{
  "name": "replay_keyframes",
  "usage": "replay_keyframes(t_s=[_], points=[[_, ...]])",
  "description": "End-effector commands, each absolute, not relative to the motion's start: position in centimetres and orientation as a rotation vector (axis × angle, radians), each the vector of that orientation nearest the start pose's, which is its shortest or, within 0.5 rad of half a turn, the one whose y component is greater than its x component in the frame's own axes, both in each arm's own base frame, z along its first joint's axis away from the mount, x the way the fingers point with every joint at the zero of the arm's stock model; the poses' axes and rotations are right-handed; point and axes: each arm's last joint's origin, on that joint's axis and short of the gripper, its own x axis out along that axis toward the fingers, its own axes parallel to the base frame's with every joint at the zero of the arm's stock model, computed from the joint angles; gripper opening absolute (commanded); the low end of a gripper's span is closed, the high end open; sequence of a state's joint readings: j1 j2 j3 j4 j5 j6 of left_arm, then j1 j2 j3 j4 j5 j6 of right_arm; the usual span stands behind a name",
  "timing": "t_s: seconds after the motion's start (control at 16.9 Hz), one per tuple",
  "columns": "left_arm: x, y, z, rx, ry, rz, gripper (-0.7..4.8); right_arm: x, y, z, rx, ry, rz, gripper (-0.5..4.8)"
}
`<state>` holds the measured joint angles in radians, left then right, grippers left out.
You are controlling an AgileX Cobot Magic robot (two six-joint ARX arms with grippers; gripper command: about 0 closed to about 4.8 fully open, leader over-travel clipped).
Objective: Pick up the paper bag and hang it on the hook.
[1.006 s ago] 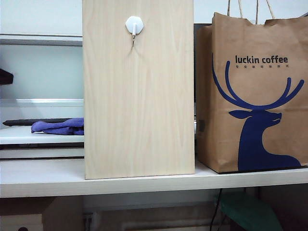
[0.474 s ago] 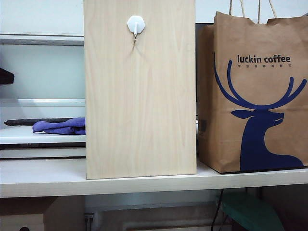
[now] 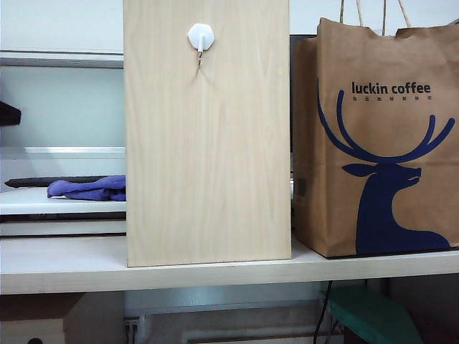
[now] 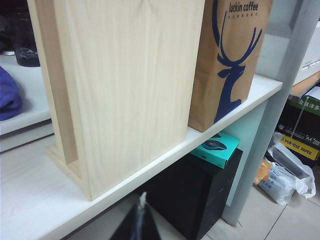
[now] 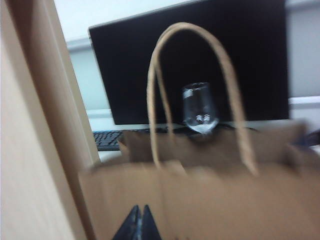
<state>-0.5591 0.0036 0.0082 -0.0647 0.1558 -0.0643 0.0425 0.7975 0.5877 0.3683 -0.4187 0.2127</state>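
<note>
The brown paper bag (image 3: 376, 143) with the dark blue deer print stands upright on the white shelf (image 3: 215, 269), right of the light wooden board (image 3: 208, 136). The hook (image 3: 200, 39), a white hexagonal pad with a thin metal hook, sits high on the board. The bag (image 4: 230, 55) also shows in the left wrist view, beside the board (image 4: 130, 85). My left gripper (image 4: 141, 205) is shut and empty, above the shelf's level, far left of the board. In the right wrist view my right gripper (image 5: 140, 209) is shut, empty, close to the bag's (image 5: 200, 200) upper front, below its cord handles (image 5: 195, 85).
A purple cloth (image 3: 87, 188) lies on a lower ledge left of the board. Behind the bag stand a dark monitor (image 5: 200, 65), a glass (image 5: 200, 107) and a keyboard (image 5: 107, 140). Under the shelf are a teal box (image 4: 217, 147), a black cabinet (image 4: 195, 195) and bags on the floor (image 4: 285, 170).
The exterior picture shook slightly and returned; board, hook and bag stand as before. Only my left gripper's dark tip shows in it, at the left edge.
</note>
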Motion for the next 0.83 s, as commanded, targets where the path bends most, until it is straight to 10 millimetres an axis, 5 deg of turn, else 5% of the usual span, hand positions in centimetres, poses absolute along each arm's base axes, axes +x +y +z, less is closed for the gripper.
replay_keyframes(t_s=[0.06,0.12,0.18,0.24,0.83], points=[[8.0,-5.5,16.1,-0.048,0.068,-0.715,-0.05,19.6,3.5,32.8,0.091,-0.165,0.499,0.0],[8.0,-5.5,16.1,-0.048,0.068,-0.716,-0.06,20.4,4.3,32.9,0.065,-0.158,0.504,0.33],[8.0,-5.5,16.1,-0.048,0.068,-0.715,-0.06,21.3,5.1,32.9,0.062,-0.143,0.481,1.49],[8.0,-5.5,16.1,-0.048,0.068,-0.715,-0.06,21.9,5.7,32.8,0.068,-0.13,0.448,1.81],[8.0,-5.5,16.1,-0.048,0.068,-0.715,-0.06,26.4,7.1,31.5,0.035,-0.162,0.371,1.81]])
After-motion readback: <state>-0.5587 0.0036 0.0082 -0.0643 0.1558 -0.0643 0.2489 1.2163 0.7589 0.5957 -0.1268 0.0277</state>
